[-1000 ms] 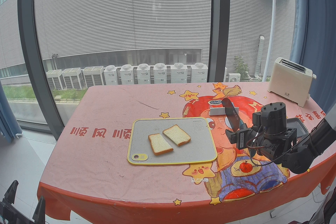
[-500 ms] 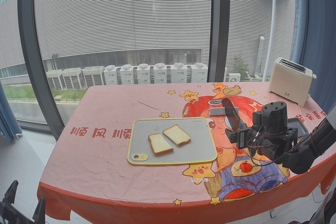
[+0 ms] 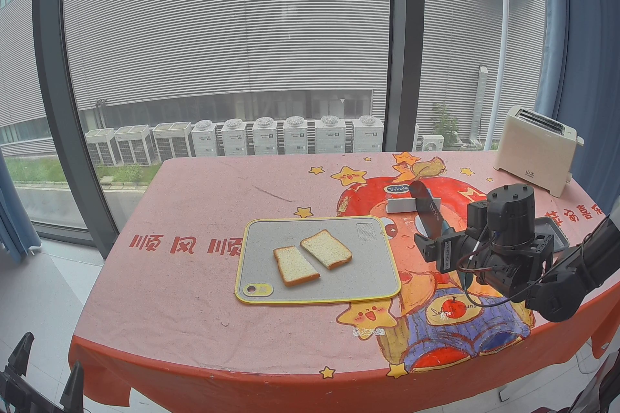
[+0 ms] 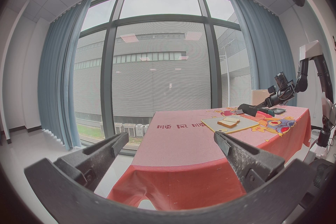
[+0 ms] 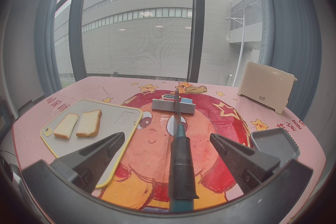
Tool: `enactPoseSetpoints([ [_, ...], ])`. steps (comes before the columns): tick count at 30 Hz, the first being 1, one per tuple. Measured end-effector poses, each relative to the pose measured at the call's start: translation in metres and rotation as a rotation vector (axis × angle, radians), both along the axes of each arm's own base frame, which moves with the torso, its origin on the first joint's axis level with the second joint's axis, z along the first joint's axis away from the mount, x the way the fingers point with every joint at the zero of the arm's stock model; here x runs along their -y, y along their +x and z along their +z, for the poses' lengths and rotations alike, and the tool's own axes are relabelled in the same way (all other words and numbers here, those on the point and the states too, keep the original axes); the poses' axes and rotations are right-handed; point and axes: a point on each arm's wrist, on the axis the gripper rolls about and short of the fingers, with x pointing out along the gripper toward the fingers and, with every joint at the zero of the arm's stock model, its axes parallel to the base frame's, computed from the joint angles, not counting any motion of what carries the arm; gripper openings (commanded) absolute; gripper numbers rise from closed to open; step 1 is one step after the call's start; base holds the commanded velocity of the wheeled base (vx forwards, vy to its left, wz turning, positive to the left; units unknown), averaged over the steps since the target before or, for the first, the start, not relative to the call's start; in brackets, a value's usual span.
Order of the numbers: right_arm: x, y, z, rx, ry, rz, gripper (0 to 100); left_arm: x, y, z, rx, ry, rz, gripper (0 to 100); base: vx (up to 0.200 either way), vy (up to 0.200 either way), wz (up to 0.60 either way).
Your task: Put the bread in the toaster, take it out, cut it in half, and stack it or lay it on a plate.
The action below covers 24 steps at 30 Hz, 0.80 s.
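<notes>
1. On the table (image 3: 194, 317), the nearer bread half (image 3: 295, 264) and the farther bread half (image 3: 327, 248) lie flat on the cutting board (image 3: 361, 279). They are side by side with a thin gap between them.
2. Seen from the head, each half's long axis runs from far-left to near-right, and the farther one is slanted more.
3. The knife (image 3: 426, 211) stands on edge with its blade across the grey holder (image 3: 403, 204). Its long axis follows much the same diagonal, with the tip pointing away toward the window and the handle toward the right gripper (image 5: 166, 135).
4. The right wrist view looks straight down that handle. The fingers (image 5: 101, 151) are spread wide, one on each side, and neither touches it (in the head view one sticks out to the left of the wrist housing).
5. The head view puts the grey plate (image 3: 557, 231) half behind the right arm. The right wrist view shows more of its rim, just beside the gripper and well apart from the board.
6. The left gripper (image 4: 171, 133) hangs off the table's near left corner, fingers (image 4: 245, 158) spread with nothing between them. Its side-on view shows the knife low over the cloth (I cannot tell whether the handle end rests on it).
7. The toaster (image 3: 536, 150) stands at the far right corner, slots up.
</notes>
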Motion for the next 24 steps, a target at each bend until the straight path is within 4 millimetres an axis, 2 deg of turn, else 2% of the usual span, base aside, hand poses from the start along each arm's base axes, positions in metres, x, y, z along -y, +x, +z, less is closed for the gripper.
enactPoseSetpoints([
  [24,-0.013,-0.024,0.016,0.037,0.008,0.095,100,0.0,0.0,0.0,0.0,0.0,0.0,100,0.0,0.0,0.0],
])
